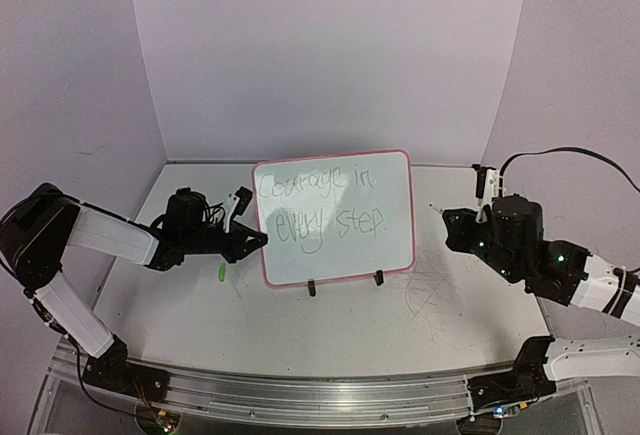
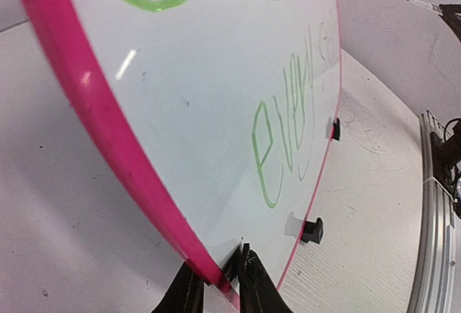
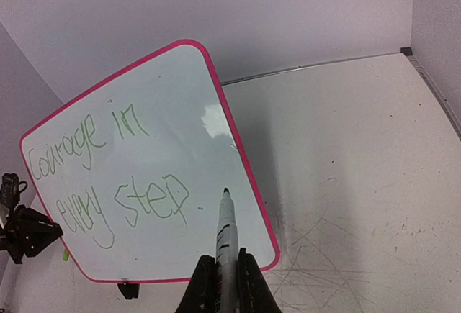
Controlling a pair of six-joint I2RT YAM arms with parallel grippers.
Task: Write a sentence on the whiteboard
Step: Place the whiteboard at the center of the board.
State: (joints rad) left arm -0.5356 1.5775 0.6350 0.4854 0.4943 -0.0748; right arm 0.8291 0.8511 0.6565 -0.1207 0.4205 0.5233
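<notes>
The whiteboard (image 1: 335,255) stands upright mid-table on two black clip feet (image 1: 312,288). The green sentence (image 1: 320,205) reads "Courage in every step." in two lines; it also shows in the right wrist view (image 3: 108,176) and partly in the left wrist view (image 2: 288,133). My left gripper (image 2: 232,266) is slightly open at the board's pink rim (image 2: 108,133) at its left edge (image 1: 258,238). My right gripper (image 3: 227,259) is shut on a white marker (image 3: 226,227), whose dark tip hangs just off the board, right of "step." In the top view that gripper (image 1: 483,197) is right of the board.
A small green cap (image 1: 220,272) lies on the table near the left gripper. Grey scribble marks (image 1: 430,295) cover the tabletop right of the board. Lilac walls close off the back and sides. A metal rail (image 1: 300,395) runs along the near edge.
</notes>
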